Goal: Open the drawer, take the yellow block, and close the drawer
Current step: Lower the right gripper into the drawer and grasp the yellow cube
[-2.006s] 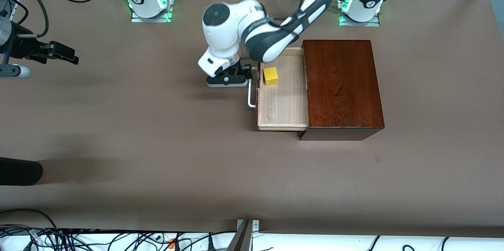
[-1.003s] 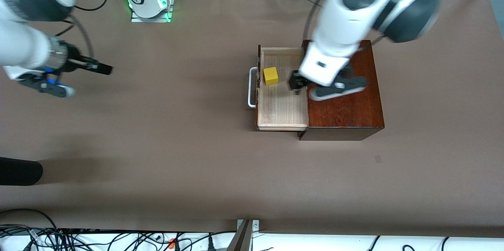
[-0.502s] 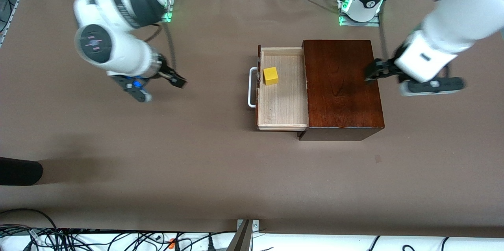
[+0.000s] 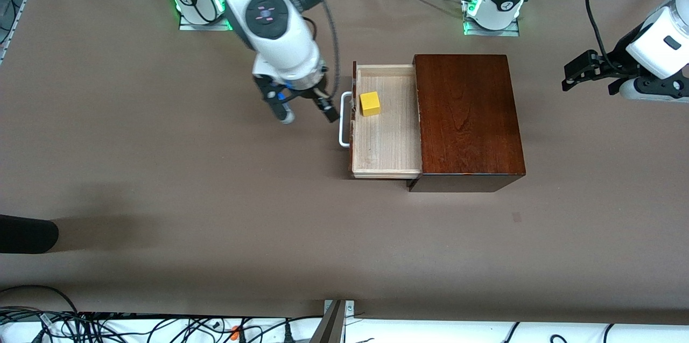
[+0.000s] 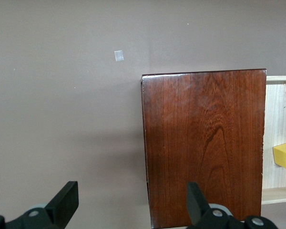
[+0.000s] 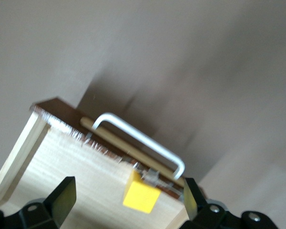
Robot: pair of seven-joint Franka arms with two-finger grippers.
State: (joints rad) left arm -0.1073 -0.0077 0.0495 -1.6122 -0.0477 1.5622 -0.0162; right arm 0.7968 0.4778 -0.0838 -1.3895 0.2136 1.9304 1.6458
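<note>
Nearest the front camera, the drawer (image 4: pixel 385 138) sits pulled well out of the mahogany box (image 4: pixel 467 117), its pale tray open to the air and its white loop handle (image 4: pixel 343 119) pointing toward the right arm's end of the table. Opening looks done; the pick is the step in hand.

A little farther up, the yellow block (image 4: pixel 370 103) rests on the tray floor, in the half farther from the camera, close to the drawer's front wall, at about eleven o'clock from the tray's middle.

Here is the right gripper (image 4: pixel 304 110), fingers spread wide and empty, hovering over the bare table just beside the handle, at nine o'clock from the block. Its wrist view shows the block (image 6: pixel 141 197) between the two open fingers' lines, low down.

To do this well, I'd judge it needs to carry over the front wall, centre above the cube, square the fingers to two flat faces, then drop straight. The wall stands close, so a finger could clip it.

The left gripper (image 4: pixel 586 70) waits, fingers apart and empty, over the table past the box's back end, at three o'clock.
</note>
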